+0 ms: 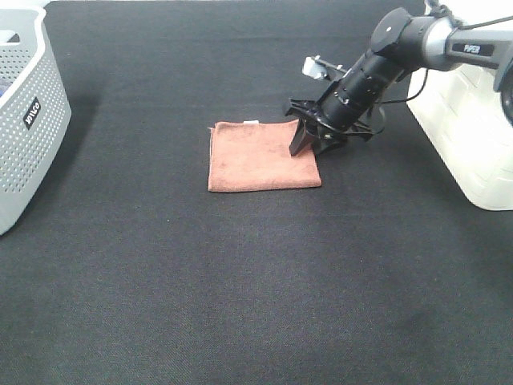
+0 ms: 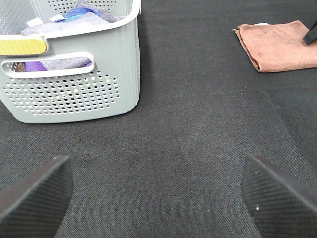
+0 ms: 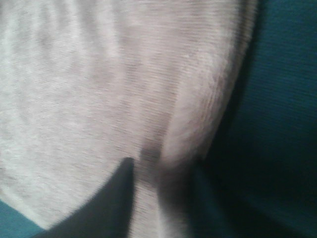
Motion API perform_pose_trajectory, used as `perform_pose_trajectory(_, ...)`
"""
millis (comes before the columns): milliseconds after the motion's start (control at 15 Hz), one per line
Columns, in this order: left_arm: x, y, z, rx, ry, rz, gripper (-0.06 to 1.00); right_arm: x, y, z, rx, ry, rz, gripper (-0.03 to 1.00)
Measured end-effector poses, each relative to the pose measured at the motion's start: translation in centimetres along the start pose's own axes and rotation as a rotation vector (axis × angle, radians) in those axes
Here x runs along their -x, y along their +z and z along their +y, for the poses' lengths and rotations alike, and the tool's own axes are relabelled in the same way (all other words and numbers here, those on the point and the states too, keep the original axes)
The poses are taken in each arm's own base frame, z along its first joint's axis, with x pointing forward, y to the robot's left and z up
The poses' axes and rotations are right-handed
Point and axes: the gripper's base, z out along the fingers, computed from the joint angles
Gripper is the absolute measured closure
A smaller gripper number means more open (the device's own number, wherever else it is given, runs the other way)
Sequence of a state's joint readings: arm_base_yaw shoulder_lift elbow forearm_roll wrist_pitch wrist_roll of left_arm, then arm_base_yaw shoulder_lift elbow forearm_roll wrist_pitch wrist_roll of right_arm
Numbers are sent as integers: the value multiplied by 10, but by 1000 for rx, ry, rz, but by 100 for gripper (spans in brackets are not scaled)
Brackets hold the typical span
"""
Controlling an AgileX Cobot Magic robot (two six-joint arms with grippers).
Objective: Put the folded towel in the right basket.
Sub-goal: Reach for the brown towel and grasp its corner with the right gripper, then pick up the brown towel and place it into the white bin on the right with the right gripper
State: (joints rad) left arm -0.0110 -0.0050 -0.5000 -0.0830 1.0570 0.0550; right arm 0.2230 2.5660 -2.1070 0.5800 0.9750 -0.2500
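The folded towel (image 1: 256, 158) is rust-brown and lies flat on the black table, just right of centre. My right gripper (image 1: 309, 146) is down at the towel's right edge. In the right wrist view its fingers (image 3: 111, 203) stand close together, with a raised ridge of the towel (image 3: 99, 89) pinched between them. The right basket (image 1: 469, 128) is white and stands at the table's right edge, just behind my right arm. My left gripper (image 2: 158, 198) is open and empty, high over bare table; the towel (image 2: 280, 44) shows far off in its view.
A grey perforated basket (image 1: 28, 120) stands at the far left, holding folded cloths (image 2: 74, 22). The black table cloth (image 1: 256, 305) stretches across the whole front.
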Motion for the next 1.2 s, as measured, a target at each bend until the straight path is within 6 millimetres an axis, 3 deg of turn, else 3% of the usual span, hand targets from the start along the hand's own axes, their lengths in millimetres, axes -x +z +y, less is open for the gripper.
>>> perform_pose_trajectory(200, 0, 0, 0, 0, 0, 0, 7, 0, 1, 6, 17, -10, 8, 96)
perform_pose_trajectory(467, 0, 0, 0, 0, 0, 0, 7, 17, -29, 26, 49, -72, 15, 97)
perform_pose_trajectory(667, 0, 0, 0, 0, 0, 0, 7, 36, -70, 50, 58, -100, -67, 97)
perform_pose_trajectory(733, 0, 0, 0, 0, 0, 0, 7, 36, -70, 50, 58, -100, -67, 97)
perform_pose_trajectory(867, 0, 0, 0, 0, 0, 0, 7, 41, -98, 63, 47, -117, -119, 97)
perform_pose_trajectory(933, 0, 0, 0, 0, 0, 0, 7, 42, -126, 75, 15, -152, -167, 97)
perform_pose_trajectory(1200, 0, 0, 0, 0, 0, 0, 7, 38, -205, 106, -76, -226, -307, 97)
